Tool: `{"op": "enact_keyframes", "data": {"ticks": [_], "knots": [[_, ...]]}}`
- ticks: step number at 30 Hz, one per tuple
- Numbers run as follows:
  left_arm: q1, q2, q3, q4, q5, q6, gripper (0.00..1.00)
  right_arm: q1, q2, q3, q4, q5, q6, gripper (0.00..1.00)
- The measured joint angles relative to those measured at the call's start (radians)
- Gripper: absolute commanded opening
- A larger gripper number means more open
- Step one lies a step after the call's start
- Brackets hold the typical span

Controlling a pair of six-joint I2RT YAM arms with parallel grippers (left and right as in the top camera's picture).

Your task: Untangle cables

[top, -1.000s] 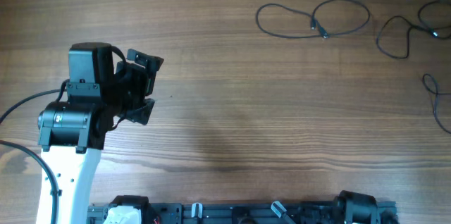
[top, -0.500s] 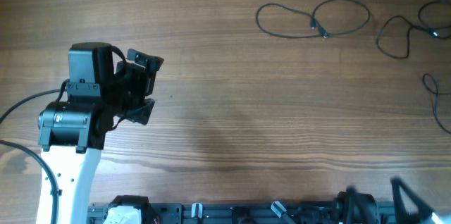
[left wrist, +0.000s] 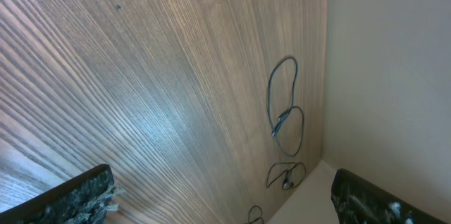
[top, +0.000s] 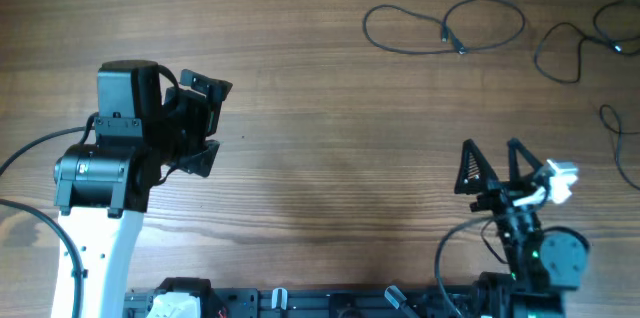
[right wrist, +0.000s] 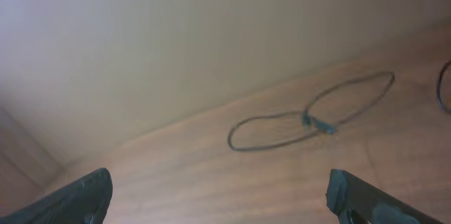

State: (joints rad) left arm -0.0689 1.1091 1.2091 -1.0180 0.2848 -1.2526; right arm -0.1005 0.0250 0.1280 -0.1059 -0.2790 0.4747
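Note:
Three thin black cables lie apart at the far right of the wooden table. One cable forms a figure-eight loop [top: 445, 28], also in the left wrist view [left wrist: 283, 111] and the right wrist view [right wrist: 310, 120]. A second cable [top: 580, 43] loops by the right edge, with a third [top: 620, 143] below it. My left gripper [top: 208, 118] is open and empty at the left. My right gripper [top: 493, 168] is open and empty at the lower right, short of the cables.
The wooden table [top: 330, 108] spreads between the two arms. A pale wall [left wrist: 387, 62] borders its far side. A thick black wire [top: 30, 153] runs to the left arm. A black rail [top: 330, 303] lies along the front edge.
My right arm has come up into the overhead view from the front edge at the lower right, jaws open. The left arm and the cables have not moved.

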Motion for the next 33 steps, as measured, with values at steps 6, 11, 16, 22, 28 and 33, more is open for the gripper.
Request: {"op": "enact_keyframes", "data": {"ticks": [6, 11, 16, 22, 28, 33], "knots": [[0.0, 0.0, 0.0, 0.0, 0.0, 0.0, 1.0, 0.0, 0.0, -0.096, 0.053, 0.009, -0.048, 1.0], [0.0, 0.0, 0.0, 0.0, 0.0, 0.0, 1.0, 0.0, 0.0, -0.096, 0.052, 0.023, -0.157, 0.99], [0.0, 0.0, 0.0, 0.0, 0.0, 0.0, 1.0, 0.0, 0.0, -0.096, 0.059, 0.026, -0.2, 1.0], [0.0, 0.0, 0.0, 0.0, 0.0, 0.0, 1.0, 0.0, 0.0, -0.111, 0.119, 0.04, -0.263, 1.0], [0.0, 0.0, 0.0, 0.0, 0.0, 0.0, 1.0, 0.0, 0.0, -0.113, 0.118, 0.078, -0.272, 1.0], [0.0, 0.0, 0.0, 0.0, 0.0, 0.0, 1.0, 0.0, 0.0, -0.113, 0.118, 0.081, -0.272, 1.0]]}}
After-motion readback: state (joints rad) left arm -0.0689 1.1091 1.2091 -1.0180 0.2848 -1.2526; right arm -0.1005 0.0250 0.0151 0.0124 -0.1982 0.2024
